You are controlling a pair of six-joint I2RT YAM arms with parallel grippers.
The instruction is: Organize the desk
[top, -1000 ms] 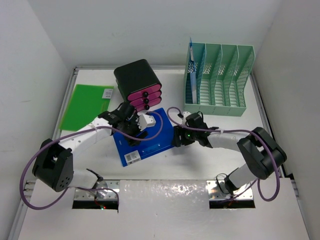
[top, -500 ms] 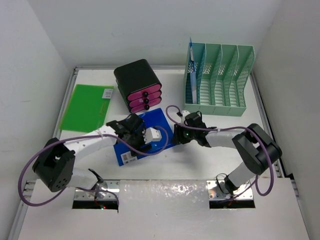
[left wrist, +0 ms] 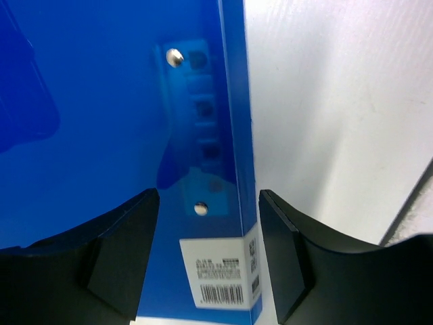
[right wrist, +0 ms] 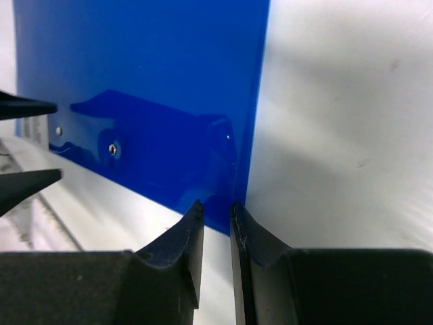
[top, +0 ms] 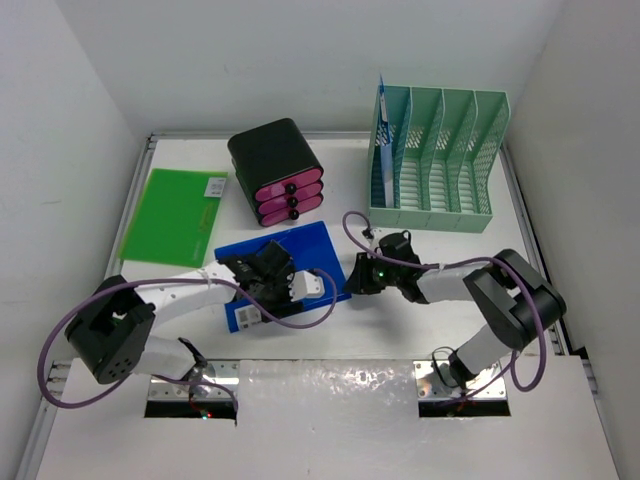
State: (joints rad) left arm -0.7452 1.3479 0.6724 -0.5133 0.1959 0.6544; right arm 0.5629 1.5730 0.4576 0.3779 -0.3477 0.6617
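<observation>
Barcode label (left wrist: 223, 274) unreadable, blue folder (left wrist: 101, 101), white desk (left wrist: 338, 101)

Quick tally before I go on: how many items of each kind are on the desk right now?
File rack: 1
Drawer box: 1
Folders: 3, blue folder and green folder lying flat, upright blue folder in the rack's leftmost slot
Total: 5

White desk (top: 340, 335) bears green sheet (top: 172, 215); blue folder (top: 300, 248); drawer box (top: 272, 155); rack (top: 440, 150)

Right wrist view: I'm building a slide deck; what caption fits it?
Right gripper closes beside a corner of the blue folder, white desk beside it.
</observation>
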